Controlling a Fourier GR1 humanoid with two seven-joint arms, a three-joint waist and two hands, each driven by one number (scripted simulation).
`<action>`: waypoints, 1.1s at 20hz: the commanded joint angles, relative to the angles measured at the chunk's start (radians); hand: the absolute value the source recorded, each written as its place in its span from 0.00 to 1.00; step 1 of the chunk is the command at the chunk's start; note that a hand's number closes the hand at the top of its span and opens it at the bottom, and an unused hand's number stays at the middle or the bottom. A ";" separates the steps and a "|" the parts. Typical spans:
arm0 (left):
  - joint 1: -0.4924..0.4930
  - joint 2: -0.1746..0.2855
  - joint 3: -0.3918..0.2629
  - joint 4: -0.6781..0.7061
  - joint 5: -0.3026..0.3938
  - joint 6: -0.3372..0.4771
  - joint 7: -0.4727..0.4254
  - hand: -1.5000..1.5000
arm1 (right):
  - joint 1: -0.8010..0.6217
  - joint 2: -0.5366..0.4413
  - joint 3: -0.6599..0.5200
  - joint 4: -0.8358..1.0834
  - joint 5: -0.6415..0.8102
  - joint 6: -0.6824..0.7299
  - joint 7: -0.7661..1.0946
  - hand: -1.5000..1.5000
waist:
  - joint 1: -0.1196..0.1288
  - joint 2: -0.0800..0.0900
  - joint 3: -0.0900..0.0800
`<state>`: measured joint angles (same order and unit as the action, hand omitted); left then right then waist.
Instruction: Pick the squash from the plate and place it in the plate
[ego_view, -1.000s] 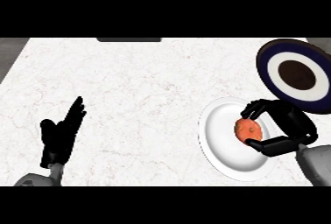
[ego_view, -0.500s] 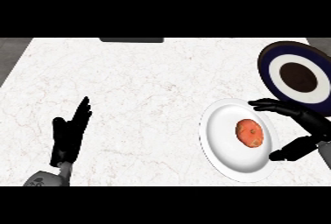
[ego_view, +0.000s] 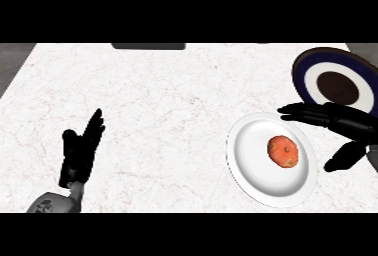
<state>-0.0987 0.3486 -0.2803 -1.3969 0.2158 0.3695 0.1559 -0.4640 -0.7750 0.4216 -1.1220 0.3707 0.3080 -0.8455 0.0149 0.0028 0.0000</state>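
Left robot hand (ego_view: 77, 155), right robot hand (ego_view: 347, 120) — black, slender-fingered — grey forearms (ego_view: 52, 204)

One head cam only, steep look down onto counter (ego_view: 162, 100), close-in, far edge near view's top.

Counter (ego_view: 162, 100) open L/ctr; white plate (ego_view: 255, 167), dark plate (ego_view: 304, 75) crowd R side.

Identify squash (ego_view: 283, 151) by orange-red skin, faint green flecks. White plate (ego_view: 258, 171): plain, unpatterned. Banded plate (ego_view: 325, 53): navy rim, white ring, dark brown centre. Desk (ego_view: 170, 100): white marble, thin reddish veins. You will see left hand (ego_view: 77, 150), right hand (ego_view: 336, 119) both black.
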 joint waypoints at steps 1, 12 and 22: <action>0.008 -0.014 0.010 0.008 -0.011 0.002 -0.007 0.50 | -0.052 -0.025 0.066 -0.005 0.097 0.095 0.006 0.00 | -0.003 -0.002 0.000; -0.008 -0.023 0.036 -0.102 -0.067 -0.001 0.118 0.50 | -0.091 0.073 0.064 0.113 0.251 0.111 0.008 0.00 | -0.006 -0.003 0.000; -0.001 -0.086 0.106 0.069 -0.098 -0.072 -0.029 0.50 | -0.076 0.147 0.035 0.129 0.366 0.102 -0.009 0.00 | -0.015 -0.002 0.000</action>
<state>-0.0464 0.2758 -0.2244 -1.4265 0.1158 0.3322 0.1691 -0.5360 -0.6368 0.4763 -0.9769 0.7130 0.3364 -0.8163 0.0062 0.0007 0.0001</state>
